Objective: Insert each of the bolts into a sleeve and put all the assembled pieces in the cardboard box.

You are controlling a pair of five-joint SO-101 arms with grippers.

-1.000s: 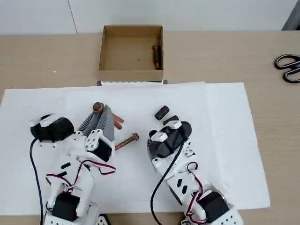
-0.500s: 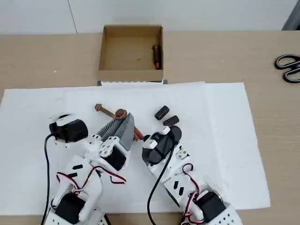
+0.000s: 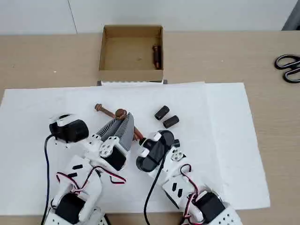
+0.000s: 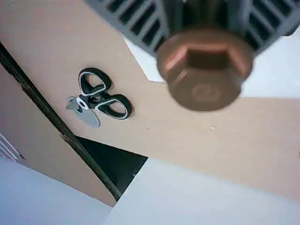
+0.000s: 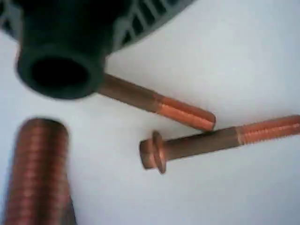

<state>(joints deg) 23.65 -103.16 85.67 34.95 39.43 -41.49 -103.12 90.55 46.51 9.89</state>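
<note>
My left gripper [image 3: 121,124] [image 4: 206,16] is shut on a copper bolt whose hex head [image 4: 205,70] [image 3: 121,113] points toward the box. My right gripper [image 3: 142,140] [image 5: 63,28] is shut on a black sleeve [image 5: 60,68], bore facing out. The threaded end of the held bolt [image 5: 40,173] sits close beside that sleeve, apart from it. Two loose bolts [image 5: 157,104] [image 5: 213,140] lie on the white paper; one loose bolt [image 3: 104,110] lies left of the left gripper. Two spare sleeves [image 3: 161,112] [image 3: 170,121] lie nearby. The cardboard box [image 3: 108,47] holds one assembled piece [image 3: 156,55].
Scissors [image 3: 288,68] [image 4: 98,96] lie at the far right of the wooden table. The white paper [image 3: 225,140] covers the work area, with free room on its right half. Both arms crowd the front centre.
My left arm swung right with its bolt, toward the centre. My right arm drew back left from the two loose sleeves, bringing its sleeve close to the bolt's threaded end.
</note>
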